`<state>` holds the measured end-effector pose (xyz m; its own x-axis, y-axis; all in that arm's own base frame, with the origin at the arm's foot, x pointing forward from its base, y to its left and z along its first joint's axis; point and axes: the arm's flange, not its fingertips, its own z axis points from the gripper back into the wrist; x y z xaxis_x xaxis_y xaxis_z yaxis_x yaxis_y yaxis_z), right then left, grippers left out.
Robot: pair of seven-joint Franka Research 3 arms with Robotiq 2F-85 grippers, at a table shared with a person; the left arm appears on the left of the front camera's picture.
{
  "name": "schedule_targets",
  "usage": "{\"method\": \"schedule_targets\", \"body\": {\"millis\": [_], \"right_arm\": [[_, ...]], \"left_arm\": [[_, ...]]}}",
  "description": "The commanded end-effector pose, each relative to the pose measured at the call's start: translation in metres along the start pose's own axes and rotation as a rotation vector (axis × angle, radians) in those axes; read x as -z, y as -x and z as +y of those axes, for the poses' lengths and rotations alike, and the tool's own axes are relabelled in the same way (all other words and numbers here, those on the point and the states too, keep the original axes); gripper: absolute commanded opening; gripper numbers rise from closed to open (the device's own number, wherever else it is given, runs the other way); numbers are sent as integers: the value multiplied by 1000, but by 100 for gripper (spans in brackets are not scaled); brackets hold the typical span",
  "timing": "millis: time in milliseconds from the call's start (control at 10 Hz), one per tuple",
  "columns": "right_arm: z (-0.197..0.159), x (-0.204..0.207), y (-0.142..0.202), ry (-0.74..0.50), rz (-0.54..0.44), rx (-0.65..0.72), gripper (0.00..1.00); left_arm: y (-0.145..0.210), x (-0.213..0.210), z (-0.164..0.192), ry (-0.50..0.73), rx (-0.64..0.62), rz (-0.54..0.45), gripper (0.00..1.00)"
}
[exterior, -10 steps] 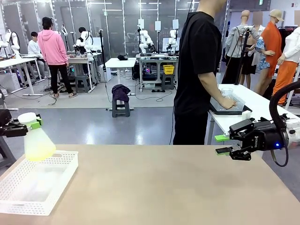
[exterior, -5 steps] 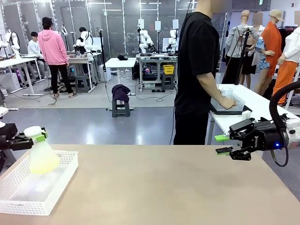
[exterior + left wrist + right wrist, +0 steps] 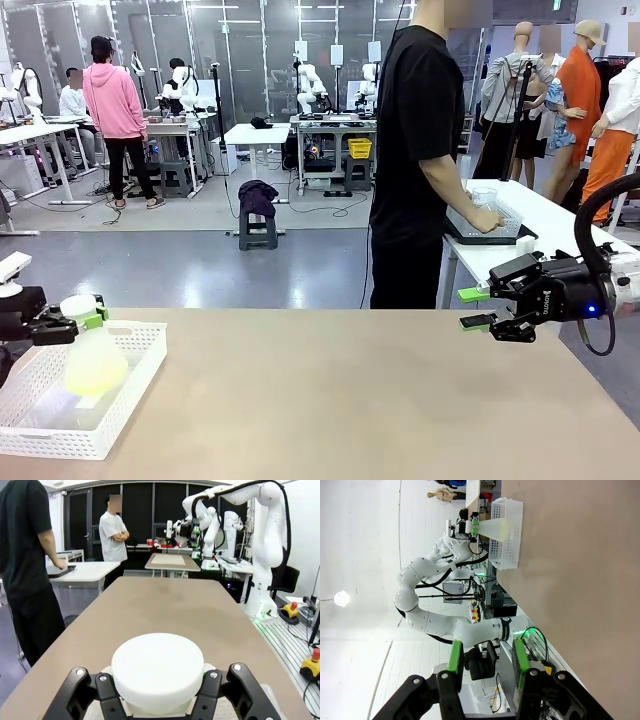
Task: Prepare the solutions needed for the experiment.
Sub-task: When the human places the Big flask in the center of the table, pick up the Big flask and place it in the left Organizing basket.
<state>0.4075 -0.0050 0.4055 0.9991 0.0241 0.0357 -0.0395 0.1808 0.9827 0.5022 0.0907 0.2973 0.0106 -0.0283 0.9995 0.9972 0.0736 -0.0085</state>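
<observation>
The frosted conical flask point(image 3: 93, 358) with its shallow pale yellow solutions point(image 3: 95, 375) is clamped at the white-capped neck by the left gripper point(image 3: 75, 324), hanging below it inside the white perforated plastic basket point(image 3: 135, 385), where a tilted release could tip it.

Worktop mostly open
White basket point(image 3: 130, 385) with flask point(image 3: 93, 362) blocks near-left corner; right tool point(image 3: 476, 309) hangs over far-right edge; worktop point(image 3: 360, 400) middle free.
</observation>
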Motion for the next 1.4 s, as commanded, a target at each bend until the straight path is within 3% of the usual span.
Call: {"method": "schedule_targets", "body": {"millis": [0,600,700,800,900,1000,1100,1200,1300], "right_arm": [[0,0,1,-1,1,-13,50],[0,0,1,-1,1,-13,50],[0,0,1,-1,1,-13,50],[0,0,1,-1,1,-13,50],[0,0,1,-1,1,-13,50],[0,0,1,-1,1,-13,50],[0,0,1,-1,1,-13,50],[0,0,1,-1,1,-13,50],[0,0,1,-1,1,-13,50]], "left_arm": [[9,3,0,-20,22,31,10],[38,3,-3,-6,21,18,10],[39,3,-5,-7,14,26,43],[40,4,-7,7,14,28,43],[40,5,-8,12,9,40,63],[38,4,-9,10,10,46,46],[35,2,-10,11,8,55,83],[31,-1,-12,5,15,62,66],[29,-5,-13,-3,14,76,100]]}}
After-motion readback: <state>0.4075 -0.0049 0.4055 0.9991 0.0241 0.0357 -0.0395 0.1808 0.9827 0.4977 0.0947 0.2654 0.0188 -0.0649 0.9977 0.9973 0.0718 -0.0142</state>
